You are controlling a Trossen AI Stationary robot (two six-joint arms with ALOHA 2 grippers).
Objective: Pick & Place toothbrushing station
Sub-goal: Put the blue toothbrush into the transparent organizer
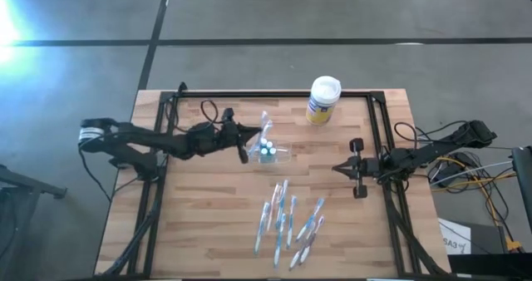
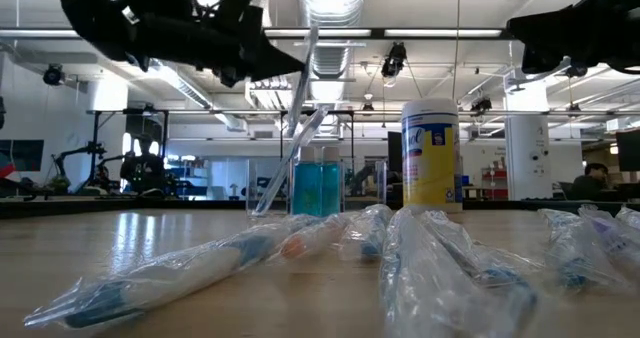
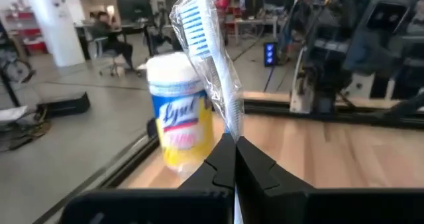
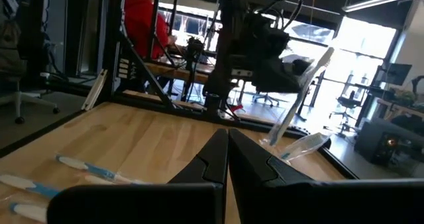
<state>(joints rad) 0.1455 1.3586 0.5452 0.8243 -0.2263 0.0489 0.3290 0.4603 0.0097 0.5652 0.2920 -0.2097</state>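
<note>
The clear holder (image 1: 273, 150) stands upright near the middle of the wooden table (image 1: 208, 223), its walls faint against the wood; in the low view it (image 2: 315, 186) holds blue-tinted contents, and from above these show as small white round tops close together. One wrapped toothbrush (image 2: 290, 168) leans tilted inside it. The left pincer (image 1: 246, 140) is just beside the holder, above the table, its jaws pressed shut on another wrapped toothbrush (image 3: 211, 58), whose blue-and-white bristle head sticks up past the fingertips in a crinkled clear sleeve. A yellow canister (image 1: 322, 101) with a white lid stands upright toward the far edge of the table, apart from the holder. A loose bunch of bagged toothbrushes (image 1: 287, 223) lies flat on the near half of the table, some touching or overlapping. The right pincer (image 1: 339, 168) waits over the table's right side, well apart from the holder, closed with nothing between its fingers. A person (image 4: 142, 25) in red sits in the room beyond the table.
</note>
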